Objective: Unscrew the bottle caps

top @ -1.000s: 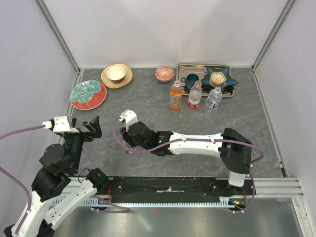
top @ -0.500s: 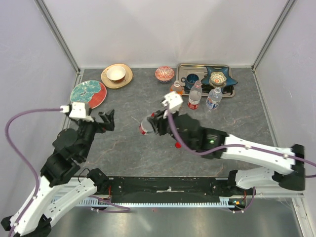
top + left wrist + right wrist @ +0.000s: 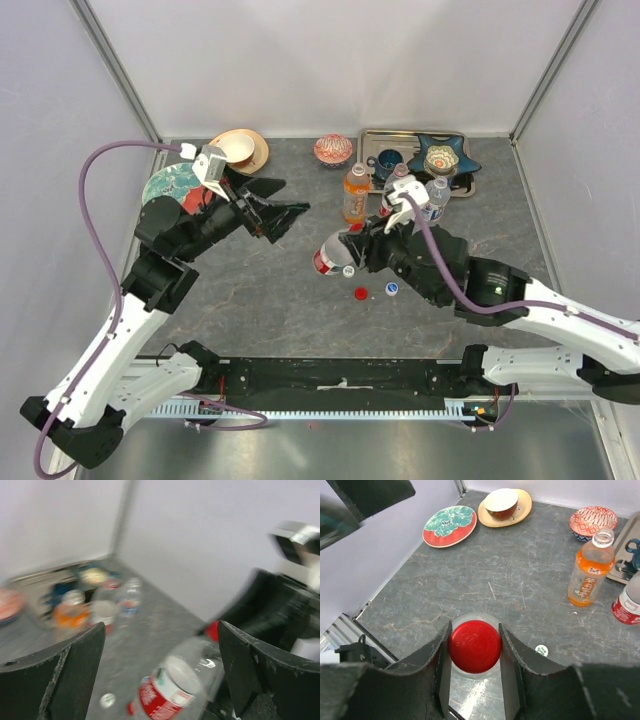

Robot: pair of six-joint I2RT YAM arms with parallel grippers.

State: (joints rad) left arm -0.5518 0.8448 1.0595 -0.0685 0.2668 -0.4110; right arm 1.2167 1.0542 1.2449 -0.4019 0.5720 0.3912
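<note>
Right gripper clamps the red cap. Close the wide-open left gripper on the bottle directly ahead of it, then counter-rotate.

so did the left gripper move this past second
Yes: the left gripper moved farther out and right, from short of the green plate to beside it.

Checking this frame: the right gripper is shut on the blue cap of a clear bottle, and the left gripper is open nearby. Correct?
Not quite. The cap is red, not blue, as the right wrist view shows. The rest holds: the right gripper is shut on the cap of a clear bottle, and the left gripper is open nearby.
</note>
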